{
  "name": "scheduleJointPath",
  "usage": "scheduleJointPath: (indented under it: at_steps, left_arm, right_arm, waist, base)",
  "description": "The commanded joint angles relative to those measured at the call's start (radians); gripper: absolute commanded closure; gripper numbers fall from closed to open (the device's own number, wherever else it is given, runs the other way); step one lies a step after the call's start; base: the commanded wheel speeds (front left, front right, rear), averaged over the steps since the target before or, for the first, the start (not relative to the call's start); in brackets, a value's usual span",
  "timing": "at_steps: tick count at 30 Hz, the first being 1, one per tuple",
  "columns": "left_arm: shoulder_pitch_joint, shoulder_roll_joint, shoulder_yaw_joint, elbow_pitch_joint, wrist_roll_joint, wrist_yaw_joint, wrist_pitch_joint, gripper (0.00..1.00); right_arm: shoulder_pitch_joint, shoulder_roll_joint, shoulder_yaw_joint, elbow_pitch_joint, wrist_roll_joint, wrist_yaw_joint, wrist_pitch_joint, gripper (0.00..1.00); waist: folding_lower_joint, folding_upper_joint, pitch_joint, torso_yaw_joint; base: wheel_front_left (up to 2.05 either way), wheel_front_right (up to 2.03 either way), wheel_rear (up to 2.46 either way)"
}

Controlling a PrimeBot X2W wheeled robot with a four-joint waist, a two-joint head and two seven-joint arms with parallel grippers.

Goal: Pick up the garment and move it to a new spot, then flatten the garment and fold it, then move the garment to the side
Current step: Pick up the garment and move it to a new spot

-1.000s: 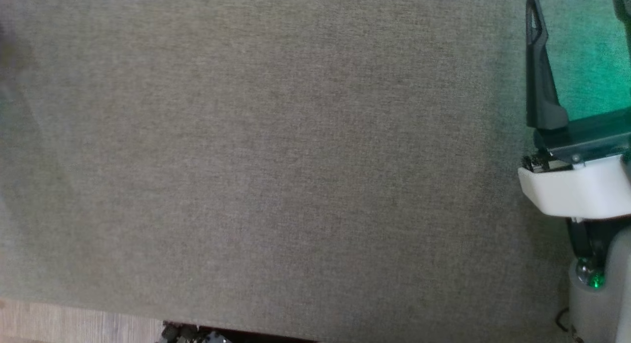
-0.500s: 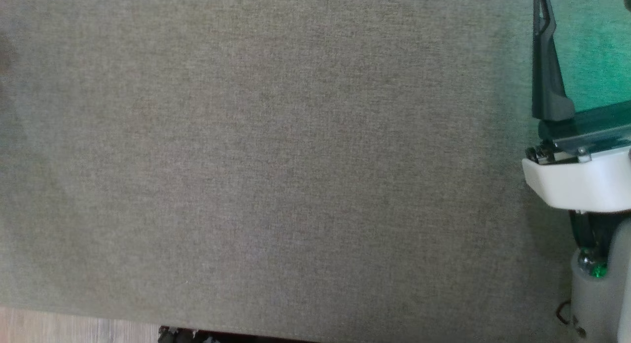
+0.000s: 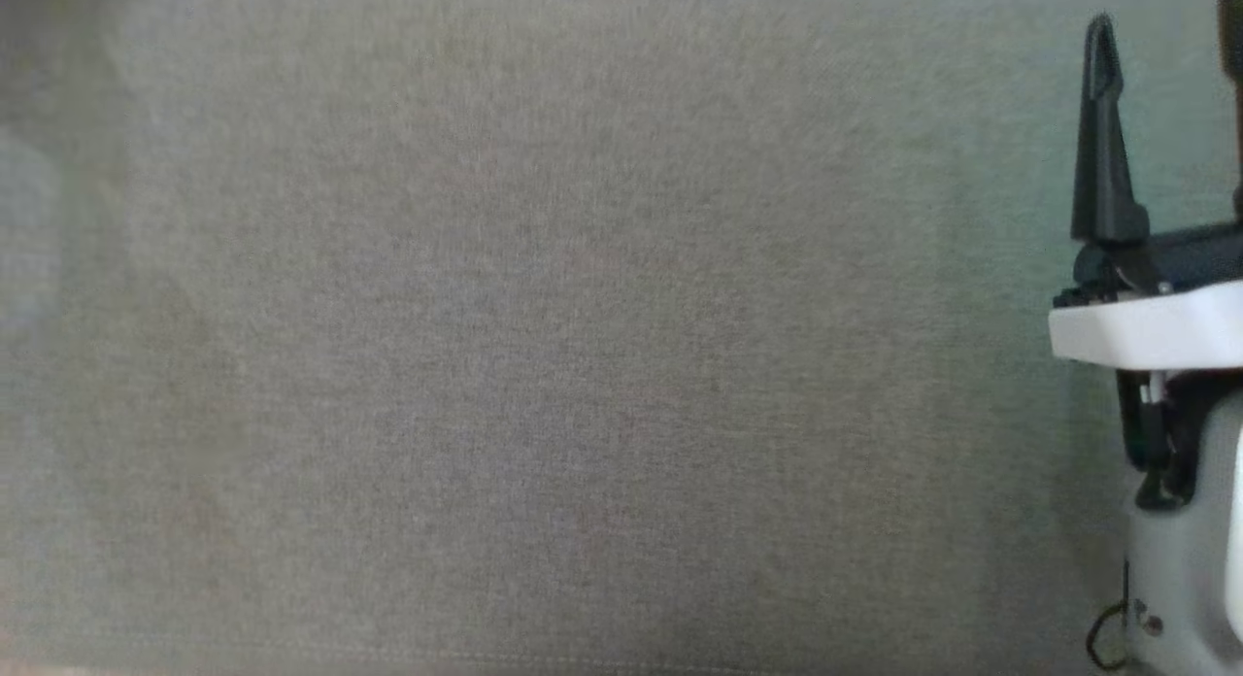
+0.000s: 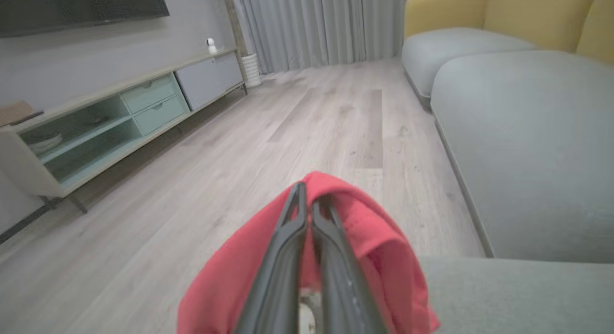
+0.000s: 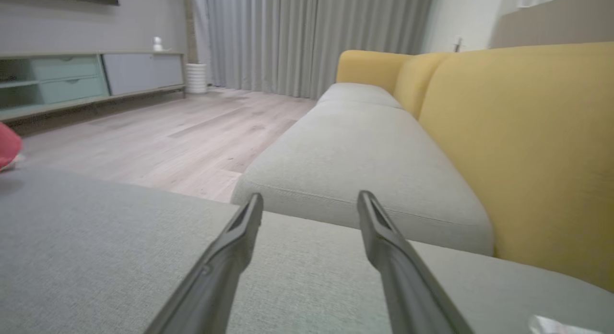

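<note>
The garment [image 4: 374, 238] is a red cloth, bunched and hanging around my left gripper [image 4: 312, 199], which is shut on a fold of it above the wooden floor, just off the grey cushion's edge. In the right wrist view a bit of the red garment [image 5: 8, 144] shows at the far left edge. My right gripper [image 5: 312, 199] is open and holds nothing, low over the grey cushion. In the head view the right gripper [image 3: 1165, 16] stands at the right edge, one dark finger [image 3: 1102, 142] pointing up.
The grey seat cushion [image 3: 544, 346] spreads under the head view. A second grey cushion [image 5: 355, 151] with a yellow backrest [image 5: 518, 142] lies ahead of the right gripper. Pale wooden floor [image 4: 268, 132], a low mint cabinet [image 4: 120, 118] and grey curtains [image 4: 316, 22] lie beyond.
The head camera has shifted: the floor strip at the bottom edge has left the picture. The green glow by the right gripper has faded. My left gripper has shut.
</note>
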Motion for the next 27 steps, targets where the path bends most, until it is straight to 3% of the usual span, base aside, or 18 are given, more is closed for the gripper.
scheduleJointPath:
  at_steps: [1, 8, 13, 21, 27]
  left_arm:
    - [-0.049, 0.066, 0.002, -0.060, 0.012, -0.009, 0.003, 1.00]
    - [-0.021, 0.010, -0.080, -0.267, 0.028, -0.015, 0.075, 1.00]
    - [0.017, -0.073, -0.119, -0.480, -0.006, 0.000, 0.158, 1.00]
    - [0.200, -0.252, -0.163, -0.780, -0.121, 0.096, 0.233, 1.00]
    - [0.487, -0.303, -0.174, -0.770, -0.175, 0.170, 0.161, 1.00]
  right_arm:
    - [0.033, 0.013, 0.009, -0.010, 0.020, -0.001, -0.020, 0.00]
    - [0.107, 0.013, -0.034, 0.087, 0.081, -0.001, -0.075, 0.00]
    - [0.166, 0.013, -0.055, 0.140, 0.121, -0.001, -0.105, 0.00]
    - [0.206, 0.013, -0.058, 0.183, 0.172, -0.001, -0.144, 0.00]
    - [0.198, 0.013, -0.039, 0.212, 0.189, -0.001, -0.167, 0.00]
  waist:
    - [0.0002, 0.0000, -0.130, -0.042]
    - [0.0002, 0.0000, -0.283, -0.100]
    - [0.0002, 0.0000, -0.371, -0.146]
    - [0.0002, 0.0000, -0.398, -0.185]
    - [0.0002, 0.0000, -0.352, -0.207]
  base:
    - [0.00, 0.00, 0.00]
    - [0.00, 0.00, 0.00]
    - [0.00, 0.00, 0.00]
    - [0.00, 0.00, 0.00]
    - [0.00, 0.00, 0.00]
